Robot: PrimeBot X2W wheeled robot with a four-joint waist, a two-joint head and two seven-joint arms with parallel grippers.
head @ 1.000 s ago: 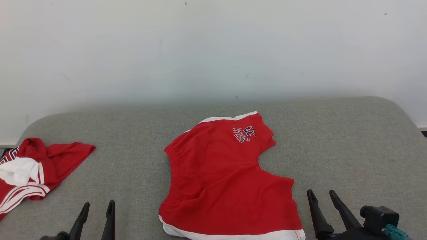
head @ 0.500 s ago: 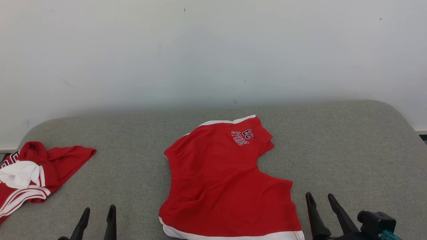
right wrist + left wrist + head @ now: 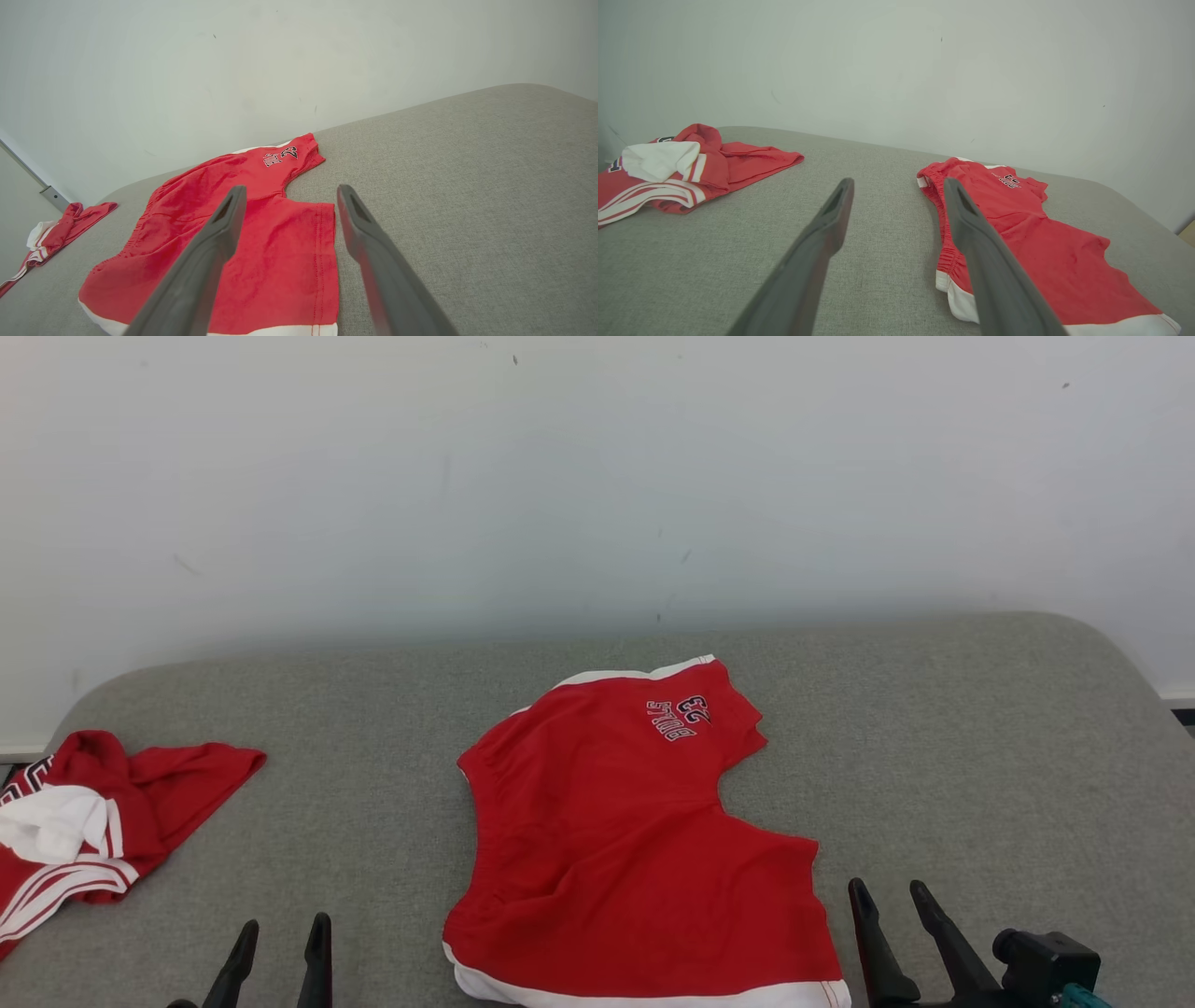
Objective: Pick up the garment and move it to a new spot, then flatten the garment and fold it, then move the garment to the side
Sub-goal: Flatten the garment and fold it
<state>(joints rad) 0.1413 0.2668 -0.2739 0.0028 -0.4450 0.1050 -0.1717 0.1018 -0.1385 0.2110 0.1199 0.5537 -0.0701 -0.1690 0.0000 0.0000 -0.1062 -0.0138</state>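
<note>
The garment (image 3: 616, 840) is a pair of red shorts with white trim and a small printed logo, lying spread on the grey padded table (image 3: 980, 747); it also appears as red shorts (image 3: 1017, 233) in the left wrist view and red shorts (image 3: 275, 233) in the right wrist view. My left gripper (image 3: 283, 935) stands open at the lower left, well left of the shorts, with nothing between its fingers. My right gripper (image 3: 887, 899) stands open at the lower right, just right of the nearer leg's hem, also empty. The left gripper (image 3: 896, 186) and right gripper (image 3: 287, 193) hover above the surface.
A second red and white garment (image 3: 84, 812) lies crumpled at the table's left edge, seen too as a crumpled heap (image 3: 677, 163). A pale wall (image 3: 597, 476) rises directly behind the table. Bare grey surface lies to the right of the shorts.
The head camera has tilted slightly, shifting the whole picture. Both grippers sit a little lower in the picture than a second ago; they stay open. The shorts have not moved.
</note>
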